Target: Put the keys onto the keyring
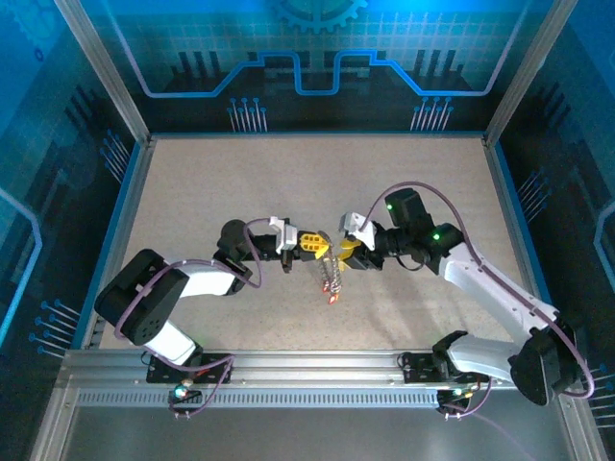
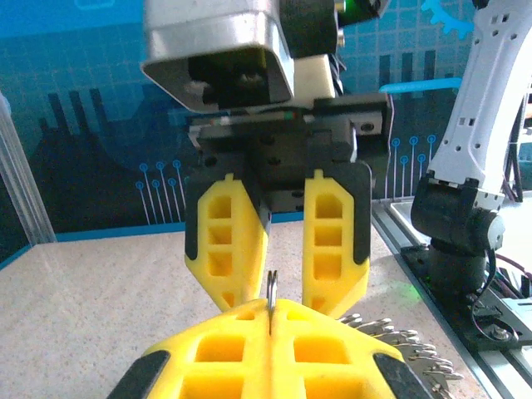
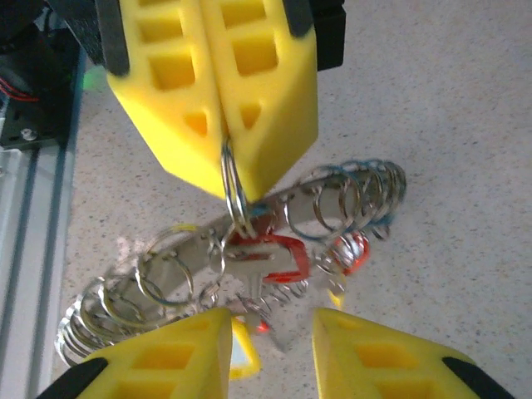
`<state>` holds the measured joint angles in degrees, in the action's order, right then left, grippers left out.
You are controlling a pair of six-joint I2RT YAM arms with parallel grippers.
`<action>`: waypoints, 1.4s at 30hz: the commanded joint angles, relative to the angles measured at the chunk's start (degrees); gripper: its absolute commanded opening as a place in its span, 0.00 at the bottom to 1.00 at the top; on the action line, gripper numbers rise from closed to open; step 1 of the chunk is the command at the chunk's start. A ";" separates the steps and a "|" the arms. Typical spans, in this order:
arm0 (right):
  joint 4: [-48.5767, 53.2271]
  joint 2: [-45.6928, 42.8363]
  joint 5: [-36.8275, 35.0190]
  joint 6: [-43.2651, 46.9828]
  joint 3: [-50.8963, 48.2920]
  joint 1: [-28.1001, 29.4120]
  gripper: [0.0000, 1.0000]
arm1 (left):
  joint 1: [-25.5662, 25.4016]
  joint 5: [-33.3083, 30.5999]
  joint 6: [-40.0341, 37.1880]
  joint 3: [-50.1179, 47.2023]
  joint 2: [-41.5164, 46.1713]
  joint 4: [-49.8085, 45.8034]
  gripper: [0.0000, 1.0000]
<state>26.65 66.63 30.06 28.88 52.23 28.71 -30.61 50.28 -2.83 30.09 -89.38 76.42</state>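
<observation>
Your left gripper (image 3: 226, 162) has its yellow fingers pressed together on the keyring (image 3: 234, 189). You see it edge-on as a thin steel loop coming out below the fingertips, held in the air above the table (image 3: 432, 100). A key with a red head (image 3: 268, 256) hangs from this loop. A chain of small wire rings (image 3: 349, 193) spreads out around it; I cannot tell whether the chain touches the table. Your right gripper (image 3: 273, 332) stands just opposite, with fingers spread apart and holding nothing.

I judge the load to be light, but the ring is stiff, smooth metal and may slip or turn in the foam. The key looks free to swing. Take it by the plastic head, on its flat sides, not by the short blade. Hold the loop away from its split end.
</observation>
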 commanded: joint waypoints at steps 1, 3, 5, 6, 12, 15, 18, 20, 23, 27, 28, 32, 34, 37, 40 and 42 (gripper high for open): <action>-6.95 -2.24 -2.29 -3.00 -3.44 -0.63 0.34 | -0.50 1.37 1.03 2.17 2.20 3.73 0.00; -10.24 -2.81 -3.32 -3.85 -5.70 -0.67 0.37 | -0.50 1.51 1.07 2.14 2.46 3.73 0.00; -11.97 -3.12 -2.07 -1.65 -7.18 -0.72 0.38 | -0.50 2.19 1.50 2.17 2.96 3.73 0.00; -13.32 -3.26 -2.31 -2.11 -7.69 -0.70 0.39 | -0.50 2.81 1.67 2.10 3.14 3.73 0.00; -16.78 -3.22 0.49 -2.57 -8.59 -1.34 0.41 | -0.41 5.37 1.75 1.70 4.64 3.74 0.00; -17.03 -3.13 1.84 -2.06 -8.96 -1.43 0.42 | -0.18 7.28 2.00 1.86 4.91 3.78 0.00; -16.09 -3.64 6.94 1.40 -9.28 -1.25 0.43 | -0.23 8.84 2.81 2.55 4.83 3.73 0.00; -17.10 -4.67 9.30 2.48 -10.37 -1.20 0.45 | -0.24 9.95 3.09 2.89 4.73 3.73 0.00; -18.56 -5.97 11.90 3.16 -11.80 -1.02 0.51 | -0.24 10.14 3.09 2.96 5.23 3.73 0.00; -17.23 -5.50 13.54 3.15 -11.63 -0.15 0.53 | -0.22 10.01 3.03 3.00 5.93 3.73 0.00; -17.08 -5.46 13.01 3.13 -11.70 0.16 0.53 | -0.24 10.01 2.96 3.01 5.84 3.73 0.00; -20.48 -5.46 10.95 0.46 -12.92 0.83 0.51 | -0.19 9.48 3.14 2.95 5.82 3.73 0.00; -24.11 -5.63 10.64 -1.94 -14.47 0.91 0.51 | -0.19 9.53 3.10 2.89 5.82 3.73 0.00; -33.46 -5.37 9.94 -7.44 -18.16 1.25 0.51 | -0.19 9.70 3.21 3.14 5.63 3.74 0.00; -36.59 -4.52 9.22 -8.69 -18.82 1.61 0.51 | -0.28 10.16 3.67 3.48 5.56 3.73 0.00; -36.40 -4.45 9.05 -8.05 -18.65 1.70 0.51 | -0.33 10.62 3.88 3.74 5.36 3.78 0.00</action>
<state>-3.75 62.04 39.42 23.27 33.69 29.67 -30.61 59.02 0.12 31.48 -85.21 76.88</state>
